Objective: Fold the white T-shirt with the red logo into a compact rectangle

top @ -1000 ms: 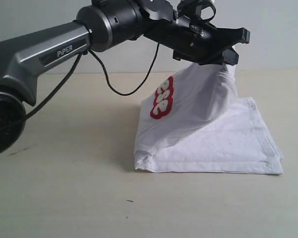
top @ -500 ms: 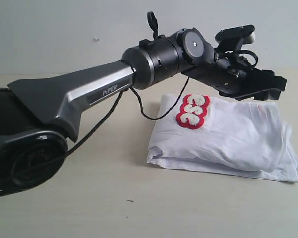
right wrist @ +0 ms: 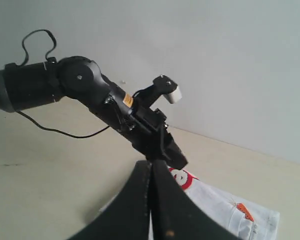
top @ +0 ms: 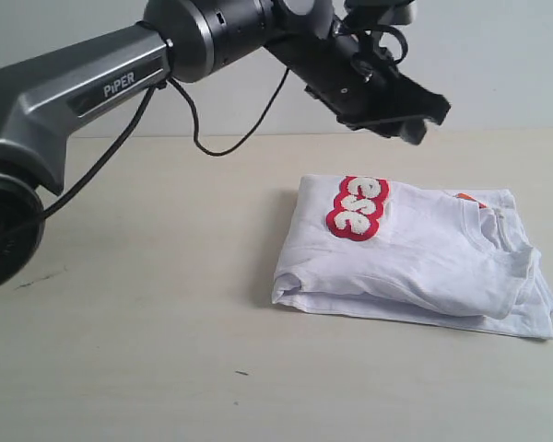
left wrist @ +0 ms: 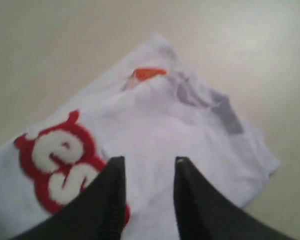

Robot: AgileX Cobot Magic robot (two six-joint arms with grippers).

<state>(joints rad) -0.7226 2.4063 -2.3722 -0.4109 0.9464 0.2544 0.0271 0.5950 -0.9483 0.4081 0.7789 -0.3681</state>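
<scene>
The white T-shirt lies folded in a flat stack on the table, right of centre, its ribbed collar and orange neck tag on top at the right. The red logo shows at the stack's upper left, partly folded under. My left gripper hovers above the shirt, apart from it, open with nothing between its fingers; the left wrist view looks down past it onto the shirt and logo. My right gripper is shut and empty, away from the shirt.
The beige table spreads around the shirt. The left arm reaches over it from the left, with a black cable hanging beneath. A pale wall closes the back.
The left gripper carried the raised shirt half over to the right, let it go and lifted away; the shirt now lies flat and folded. The right gripper has stayed shut.
</scene>
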